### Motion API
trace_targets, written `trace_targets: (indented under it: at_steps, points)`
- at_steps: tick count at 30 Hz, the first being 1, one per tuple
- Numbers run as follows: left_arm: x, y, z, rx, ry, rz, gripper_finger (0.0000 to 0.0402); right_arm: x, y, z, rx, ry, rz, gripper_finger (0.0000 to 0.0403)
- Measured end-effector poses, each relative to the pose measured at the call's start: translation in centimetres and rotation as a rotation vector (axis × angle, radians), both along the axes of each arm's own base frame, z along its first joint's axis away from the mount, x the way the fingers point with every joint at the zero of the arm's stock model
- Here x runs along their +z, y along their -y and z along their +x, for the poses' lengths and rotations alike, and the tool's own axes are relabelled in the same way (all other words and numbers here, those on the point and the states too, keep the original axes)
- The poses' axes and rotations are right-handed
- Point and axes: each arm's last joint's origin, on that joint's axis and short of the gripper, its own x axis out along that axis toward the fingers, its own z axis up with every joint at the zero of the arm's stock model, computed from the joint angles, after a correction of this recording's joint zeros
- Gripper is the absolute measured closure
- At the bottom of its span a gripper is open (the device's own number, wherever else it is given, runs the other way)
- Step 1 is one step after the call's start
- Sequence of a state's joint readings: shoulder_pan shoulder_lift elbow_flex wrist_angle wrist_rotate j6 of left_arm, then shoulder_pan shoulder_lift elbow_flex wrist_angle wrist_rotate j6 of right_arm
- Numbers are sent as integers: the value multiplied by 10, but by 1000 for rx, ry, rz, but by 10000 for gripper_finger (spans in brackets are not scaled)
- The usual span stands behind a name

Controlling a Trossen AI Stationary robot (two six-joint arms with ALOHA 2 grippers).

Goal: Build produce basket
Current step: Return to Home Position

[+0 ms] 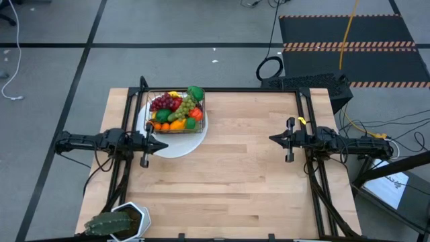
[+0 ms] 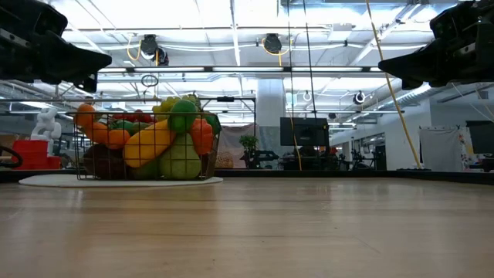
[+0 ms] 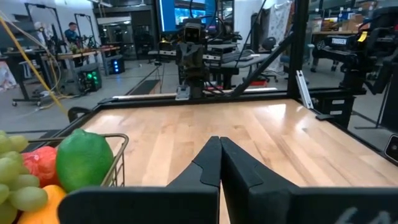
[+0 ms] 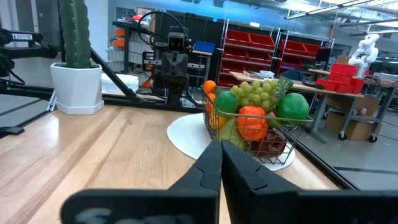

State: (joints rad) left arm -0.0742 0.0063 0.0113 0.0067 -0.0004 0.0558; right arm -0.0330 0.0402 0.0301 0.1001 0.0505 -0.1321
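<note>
The dark wire basket (image 1: 176,113) stands on a round white plate (image 1: 173,144) at the table's far left, heaped with toy produce (image 1: 178,107): purple and green grapes, oranges, a lime, red pieces. The low view shows the basket (image 2: 147,147) with a banana and pear inside. My left gripper (image 1: 161,145) hovers shut over the plate's near edge, just in front of the basket; its wrist view shows a lime (image 3: 84,160) at the basket's corner. My right gripper (image 1: 274,139) hovers shut over the table's right part, facing the basket (image 4: 255,127) from afar.
A spiky green plant in a white pot (image 1: 121,222) stands at the table's near left corner. Bare wooden tabletop (image 1: 235,168) stretches between the two arms. A black frame (image 1: 222,89) runs along the far edge.
</note>
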Motion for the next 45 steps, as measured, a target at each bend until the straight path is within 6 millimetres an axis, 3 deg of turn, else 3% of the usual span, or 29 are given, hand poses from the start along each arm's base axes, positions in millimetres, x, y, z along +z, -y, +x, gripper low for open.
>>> trace_targets:
  at_steps: [11,25,34,45]
  points:
    - [0,0,0,1,3,-9,375,0,0,0,0,0,0,403]
    - [0,0,0,2,5,-12,399,0,0,0,0,0,0,403]
    - [0,0,0,2,5,-12,369,0,0,0,0,0,0,403]
    - [1,0,0,2,6,-12,364,0,0,0,0,0,0,403]
